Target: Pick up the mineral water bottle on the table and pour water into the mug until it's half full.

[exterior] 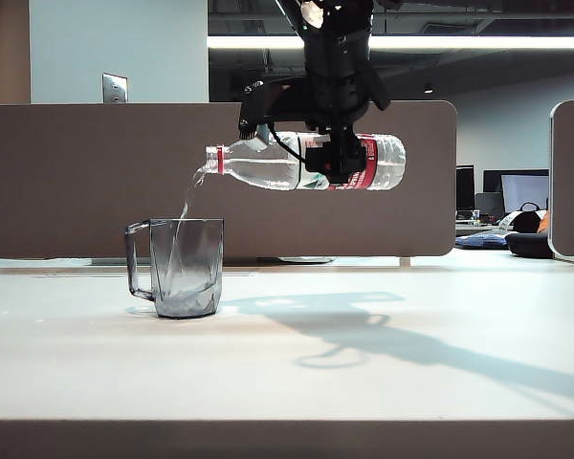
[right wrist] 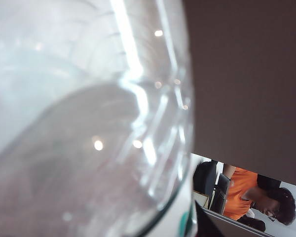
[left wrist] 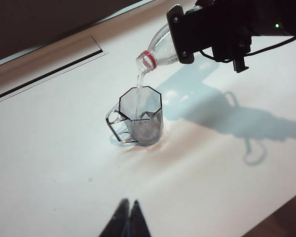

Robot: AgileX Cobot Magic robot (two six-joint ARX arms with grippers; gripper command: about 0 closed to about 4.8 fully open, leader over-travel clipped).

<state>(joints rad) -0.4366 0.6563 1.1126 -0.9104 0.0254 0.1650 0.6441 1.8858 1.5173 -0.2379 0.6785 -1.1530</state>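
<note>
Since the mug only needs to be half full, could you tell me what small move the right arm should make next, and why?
Probably hold the tilt briefly, ready to roll back upright: the right claw grips the clear plastic red-labelled bottle near level, its thin water stream falling into the smoky-grey transparent mug, which looks under half full. The left claw waits shut, away from the mug.

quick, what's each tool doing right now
Left tool: shut, empty, well above the table near the mug.
Right tool: shut on the mineral water bottle, pouring into the mug.

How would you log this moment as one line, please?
phase: pouring | right gripper: holds mineral water bottle sideways | water: streaming into mug | left gripper: shut, idle
</note>
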